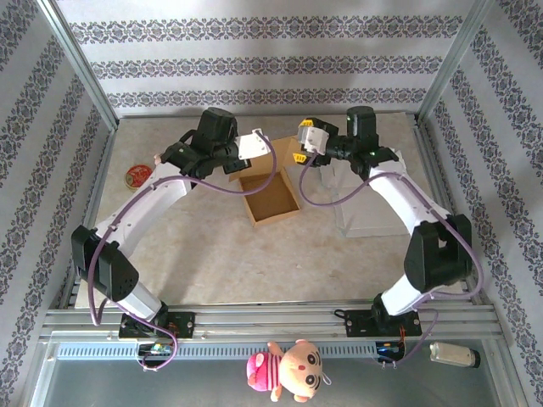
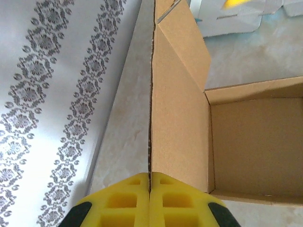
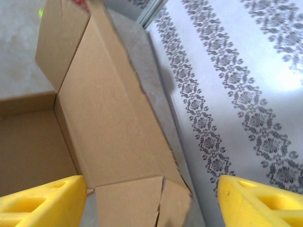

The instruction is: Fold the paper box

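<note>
My left pincer (image 2: 150, 191) pinches the upright flap (image 3: 118, 118) of the paper box (image 1: 271, 199), mid-worktop (image 1: 221, 263). My right pincer (image 3: 151, 198) is spread around the flap's far end. Closing askew could crease it or drag the box over the smooth surface, near the patterned wall (image 1: 254, 64).
</note>
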Action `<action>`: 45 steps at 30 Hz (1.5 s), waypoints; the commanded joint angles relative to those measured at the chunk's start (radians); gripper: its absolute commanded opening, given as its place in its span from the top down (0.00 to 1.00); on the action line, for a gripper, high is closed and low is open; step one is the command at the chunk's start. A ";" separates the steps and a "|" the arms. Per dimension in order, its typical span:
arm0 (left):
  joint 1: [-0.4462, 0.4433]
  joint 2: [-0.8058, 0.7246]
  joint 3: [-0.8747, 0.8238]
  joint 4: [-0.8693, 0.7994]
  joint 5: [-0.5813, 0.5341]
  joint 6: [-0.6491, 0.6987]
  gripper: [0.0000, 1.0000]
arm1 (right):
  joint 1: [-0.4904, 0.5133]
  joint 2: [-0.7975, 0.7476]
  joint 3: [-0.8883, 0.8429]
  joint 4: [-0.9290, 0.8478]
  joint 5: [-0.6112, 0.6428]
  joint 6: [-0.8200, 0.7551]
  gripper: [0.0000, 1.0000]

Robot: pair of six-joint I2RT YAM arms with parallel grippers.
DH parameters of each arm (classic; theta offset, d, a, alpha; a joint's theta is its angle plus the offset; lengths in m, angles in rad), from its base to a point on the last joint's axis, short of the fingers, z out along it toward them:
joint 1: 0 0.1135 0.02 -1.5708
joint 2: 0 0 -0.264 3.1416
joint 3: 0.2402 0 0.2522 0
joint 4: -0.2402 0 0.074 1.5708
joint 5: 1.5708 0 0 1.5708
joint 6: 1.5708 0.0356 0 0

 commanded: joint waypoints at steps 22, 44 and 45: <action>-0.032 -0.211 -0.253 0.375 -0.027 -0.355 0.33 | 0.110 0.137 0.104 -0.133 0.132 -0.241 0.93; 0.315 -0.134 -0.614 0.687 0.395 -0.464 0.15 | 0.113 0.110 0.106 -0.139 0.045 -0.148 1.00; 0.317 -0.111 -0.595 0.700 0.404 -0.464 0.14 | 0.112 0.110 0.106 -0.139 0.046 -0.148 1.00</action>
